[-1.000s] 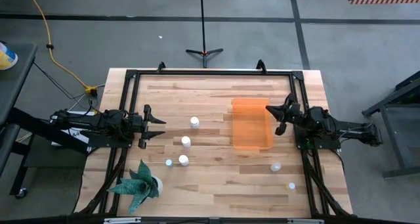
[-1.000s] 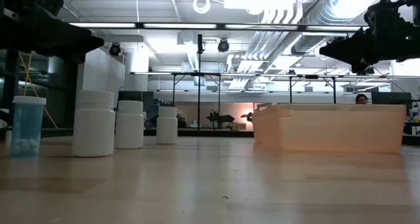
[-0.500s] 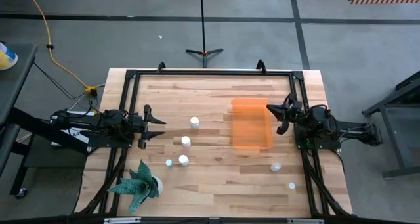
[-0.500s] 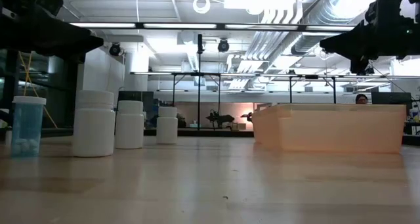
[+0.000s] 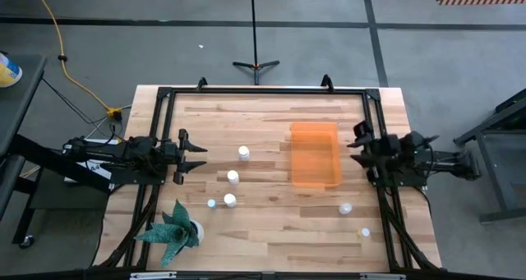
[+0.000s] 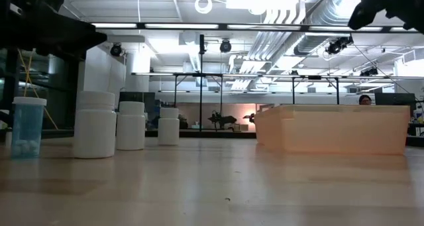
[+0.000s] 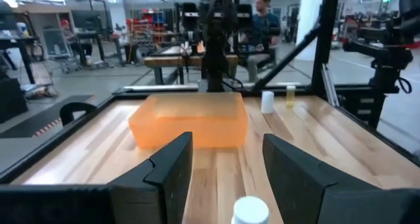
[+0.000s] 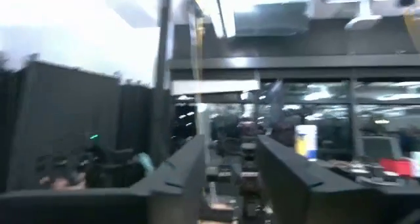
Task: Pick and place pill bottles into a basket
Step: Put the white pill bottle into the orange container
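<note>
1. Six small pill bottles stand on your wooden counter [image 5: 271, 231], none of them inside the orange basket [image 5: 315, 154], which sits right of centre.
2. Four of them cluster on the left half: one bottle [image 5: 244, 153] nearest the basket, a second bottle [image 5: 233, 177] below it, a third bottle [image 5: 230, 200] lower still, and a smaller fourth bottle [image 5: 212, 204] just beside that one.
3. Two more lie near the right front corner: a fifth bottle [image 5: 346, 208] just below the basket's corner and a sixth bottle [image 5: 365, 231] closer to the counter's edge.
4. Your left gripper [image 5: 200, 159] waits at the left side, its jaws spread and empty, pointing toward the cluster; its wrist view shows a bottle cap [image 7: 250, 209] between the fingers [image 7: 172, 171] and the basket beyond.
5. Your right gripper [image 5: 356, 143] hangs just beside the basket's right wall, raised above the counter; its wrist view shows both fingers [image 8: 190, 168] apart with nothing between them, aimed at the room.
6. A potted plant [image 5: 176, 227] stands at the front left corner.
</note>
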`<action>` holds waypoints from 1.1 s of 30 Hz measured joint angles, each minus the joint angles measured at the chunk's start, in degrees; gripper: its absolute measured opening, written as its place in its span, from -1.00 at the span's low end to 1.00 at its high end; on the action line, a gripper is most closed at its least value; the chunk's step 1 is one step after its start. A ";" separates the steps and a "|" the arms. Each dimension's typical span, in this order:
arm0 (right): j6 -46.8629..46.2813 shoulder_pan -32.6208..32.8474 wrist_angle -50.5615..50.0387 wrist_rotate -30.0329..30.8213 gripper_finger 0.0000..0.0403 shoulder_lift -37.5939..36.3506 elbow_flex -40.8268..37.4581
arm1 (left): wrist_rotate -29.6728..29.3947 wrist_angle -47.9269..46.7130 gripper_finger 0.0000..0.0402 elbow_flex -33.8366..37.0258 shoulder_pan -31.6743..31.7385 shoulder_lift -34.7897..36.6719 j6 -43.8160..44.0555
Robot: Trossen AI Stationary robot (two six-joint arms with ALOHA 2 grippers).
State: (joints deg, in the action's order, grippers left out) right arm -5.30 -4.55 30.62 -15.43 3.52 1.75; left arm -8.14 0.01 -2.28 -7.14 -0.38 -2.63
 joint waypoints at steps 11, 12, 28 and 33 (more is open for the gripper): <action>2.39 11.83 -15.62 9.44 0.11 18.46 15.01 | -0.20 1.22 0.10 0.00 0.00 0.00 5.34; 2.28 12.92 -18.30 10.63 0.11 19.92 16.73 | -0.20 0.78 0.10 0.00 0.00 -0.01 6.76; -7.19 32.57 -46.82 35.84 0.11 42.83 40.78 | -2.32 -0.62 0.10 0.00 0.00 -0.02 7.02; -15.04 36.80 -54.54 37.84 0.11 49.26 46.35 | -2.30 -1.74 0.10 0.00 0.00 -0.02 7.02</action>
State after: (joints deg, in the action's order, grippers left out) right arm -20.34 32.25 -23.92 22.42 52.78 48.10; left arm -10.45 -1.73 -2.28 -7.14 -0.40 4.38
